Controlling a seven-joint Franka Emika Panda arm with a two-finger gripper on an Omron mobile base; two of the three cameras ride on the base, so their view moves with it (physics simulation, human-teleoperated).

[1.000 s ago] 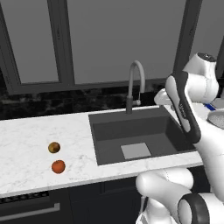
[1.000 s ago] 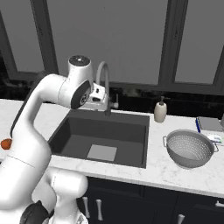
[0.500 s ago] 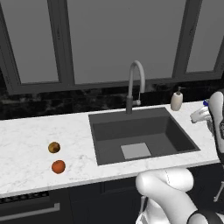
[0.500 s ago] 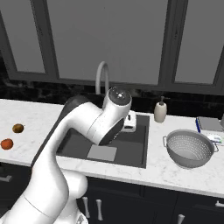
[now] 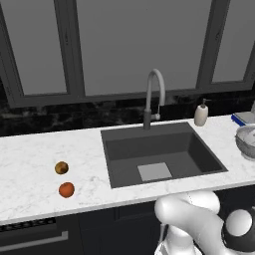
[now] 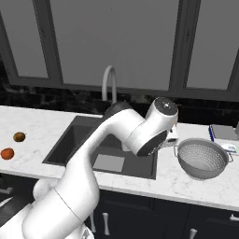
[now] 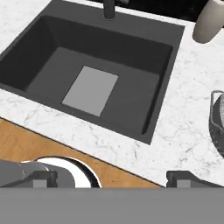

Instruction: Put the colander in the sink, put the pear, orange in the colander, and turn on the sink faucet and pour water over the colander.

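The colander (image 6: 203,158) stands on the counter to the right of the sink (image 6: 74,147); its rim also shows at the right edge of the hand view and the left base view. The pear (image 5: 61,168) and the orange (image 5: 66,189) lie on the counter left of the sink (image 5: 199,149). Behind the basin rises the sink faucet (image 5: 154,94). My gripper (image 7: 113,178) is open and holds nothing. It hangs above the sink's front right corner, just left of the colander, with the gripper (image 6: 172,138) mostly behind the wrist.
A beige soap dispenser (image 5: 201,114) stands at the sink's back right corner. A blue-edged flat object (image 6: 224,132) lies behind the colander. Dark windows and a black backsplash line the back. The counter's front edge runs close below my hand.
My arm has swung from the faucet side across the sink to the right, ending beside the colander. The gripper stays open. Fruits and colander have not moved.
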